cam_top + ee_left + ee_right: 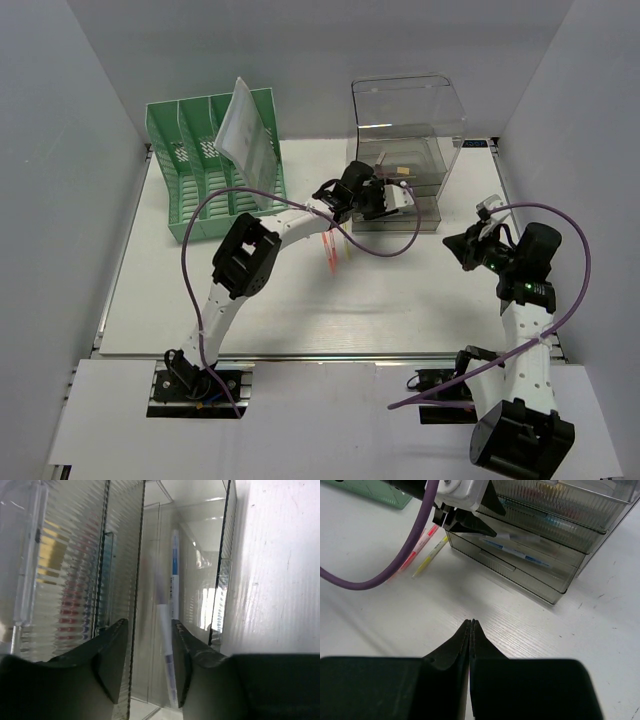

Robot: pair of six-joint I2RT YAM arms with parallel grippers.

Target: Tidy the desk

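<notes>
The white desk [300,310] holds a clear drawer box [405,150] with its bottom drawer [400,215] pulled out. My left gripper [385,195] is at that open drawer, jaws apart [149,630]. A white and blue pen [172,580] lies in the drawer, close to the right finger [192,660]. The right wrist view shows the pen [520,550] lying in the drawer [530,575], with the left gripper [470,525] above its left end. My right gripper [462,245] is shut and empty, over bare desk [471,622].
A green slotted file rack [215,165] at the back left holds a leaning white sheet [243,130]. A pink highlighter [417,550] and a yellow one [431,557] lie on the desk left of the drawer. White walls enclose three sides. A metal rail runs along the near edge.
</notes>
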